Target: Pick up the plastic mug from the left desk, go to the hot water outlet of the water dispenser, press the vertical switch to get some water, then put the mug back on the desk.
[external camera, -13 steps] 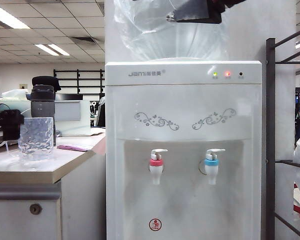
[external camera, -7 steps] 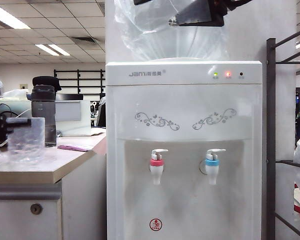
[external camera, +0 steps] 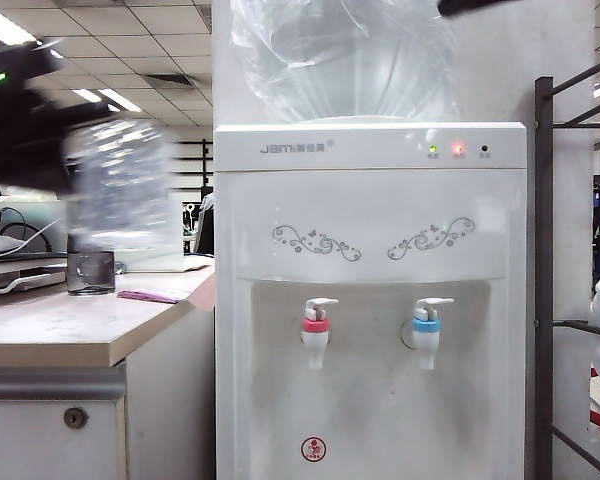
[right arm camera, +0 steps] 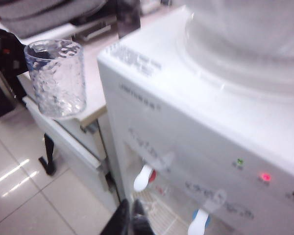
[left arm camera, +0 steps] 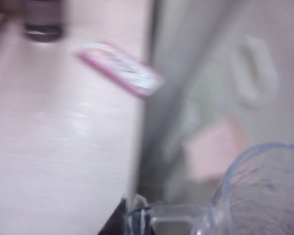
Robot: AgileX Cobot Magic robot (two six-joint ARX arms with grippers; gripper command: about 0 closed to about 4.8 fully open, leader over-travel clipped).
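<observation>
The clear dimpled plastic mug (external camera: pixel 120 190) hangs blurred in the air above the left desk (external camera: pixel 60 330). My left gripper (left arm camera: pixel 137 223) is shut on its thin loop handle (left arm camera: pixel 179 214), and the dark arm (external camera: pixel 20 115) shows to the mug's left. The mug (right arm camera: pixel 56 78) also shows in the right wrist view, beside the water dispenser (external camera: pixel 370 230). The hot water outlet (external camera: pixel 315 335) with its red collar and white vertical switch (external camera: pixel 320 303) is untouched. My right gripper (right arm camera: pixel 131 220) is shut and empty, high above the dispenser front.
A blue-collared tap (external camera: pixel 426 333) sits right of the red one. The dark tumbler's base (external camera: pixel 90 272) and a pink-edged card (external camera: pixel 145 296) stay on the desk. The big clear bottle (external camera: pixel 345 60) tops the dispenser. A dark metal rack (external camera: pixel 542 280) stands at the right.
The left gripper closed on the mug's handle and lifted the mug off the desk, up and to the right. The right gripper shut and moved almost out of the exterior view.
</observation>
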